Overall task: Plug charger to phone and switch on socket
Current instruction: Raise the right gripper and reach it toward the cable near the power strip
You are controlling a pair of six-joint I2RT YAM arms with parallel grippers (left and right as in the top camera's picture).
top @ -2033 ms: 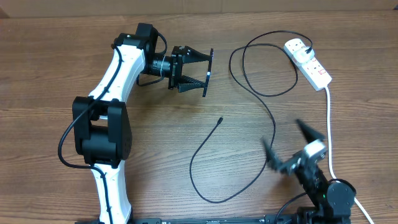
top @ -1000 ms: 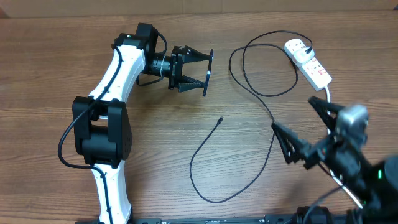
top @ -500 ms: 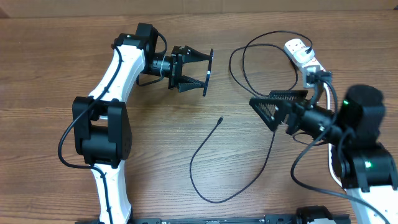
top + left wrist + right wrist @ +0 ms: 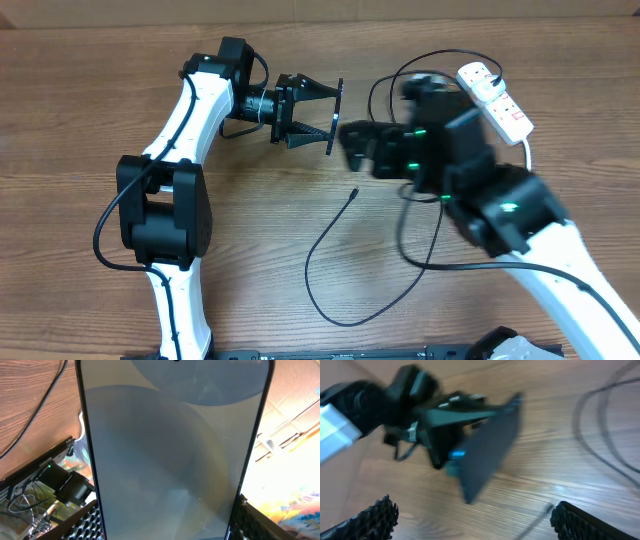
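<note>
- The left pincer (image 4: 325,112) is clamped on the phone (image 4: 172,460) by its long edges and holds it above the bench (image 4: 80,120), turned edge-on to the overhead camera.
- The right pincer (image 4: 472,510) stands wide open and holds nothing. It is just beside the phone, and the overhead view shows it smeared by blur.
- The charger (image 4: 347,323) lies loose on the bench. Its connector tip (image 4: 354,193) sits below the phone and is not gripped. Its far end runs up to the socket (image 4: 497,100) at the far right.
- Risk: the open right pincer is close enough to the phone to knock it. A bump could twist the phone in the left pincer's grip or push it out.
- Risk: the right arm lies across the cable's upper run. Snagging it could drag the tip away or tug on the socket.
- Risk: the tip is small and lies flat, so a grip on it could end up crooked, and then it would not line up with the phone's port.
- The left wrist view shows the pale screen filling the frame with the fingers at both edges, which confirms the hold.
- The right wrist view shows the phone as a tilted dark slab, and the cable tip can only just be made out.
- Only the overhead view shows the socket, and its switches are too small to tell whether they are on or off.
</note>
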